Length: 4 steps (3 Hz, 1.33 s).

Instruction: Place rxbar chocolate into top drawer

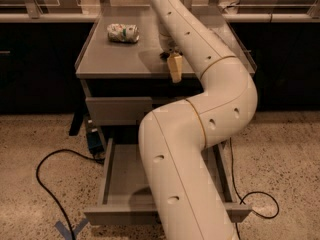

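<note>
My gripper (172,64) hangs at the front edge of the grey cabinet top (120,59), right of the middle, with my thick white arm (200,134) sweeping down in front of it. A small dark shape (164,55) shows at the gripper against the arm. I cannot tell whether it is the rxbar chocolate, which is otherwise hidden. The top drawer (118,109) shows its grey front just under the cabinet top, with a dark gap above it; my arm covers its right half.
A white and green can (123,33) lies on its side at the back left of the cabinet top. A lower drawer (107,176) is pulled far out toward me. A black cable (47,184) loops on the speckled floor at left, another cable (260,204) at right.
</note>
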Available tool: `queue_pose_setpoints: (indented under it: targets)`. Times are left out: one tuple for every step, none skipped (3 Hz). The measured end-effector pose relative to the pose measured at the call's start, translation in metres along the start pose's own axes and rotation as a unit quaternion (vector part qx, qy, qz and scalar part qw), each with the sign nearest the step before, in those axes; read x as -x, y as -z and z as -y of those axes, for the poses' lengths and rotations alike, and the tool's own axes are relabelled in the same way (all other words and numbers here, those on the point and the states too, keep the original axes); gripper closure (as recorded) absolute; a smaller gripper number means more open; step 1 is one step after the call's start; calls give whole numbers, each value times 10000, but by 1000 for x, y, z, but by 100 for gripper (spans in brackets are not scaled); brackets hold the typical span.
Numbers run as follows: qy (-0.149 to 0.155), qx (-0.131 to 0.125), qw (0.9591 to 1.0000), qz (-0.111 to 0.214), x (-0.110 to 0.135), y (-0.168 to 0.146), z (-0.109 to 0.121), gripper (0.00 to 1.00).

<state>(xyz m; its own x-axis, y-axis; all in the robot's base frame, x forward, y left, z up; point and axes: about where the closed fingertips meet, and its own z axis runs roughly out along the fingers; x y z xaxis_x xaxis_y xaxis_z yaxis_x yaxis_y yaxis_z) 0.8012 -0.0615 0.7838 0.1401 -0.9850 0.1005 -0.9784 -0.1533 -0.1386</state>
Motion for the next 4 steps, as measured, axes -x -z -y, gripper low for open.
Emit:
queue_pose_setpoints:
  targets:
    - [0,0,10000,0,-1,5,-7,88]
    - [-1,1,10000,0,-1,10,-19,100]
    - [-1,0,10000,0,-2,15,-23,100]
    - [-1,0,10000,0,-2,15,-23,100]
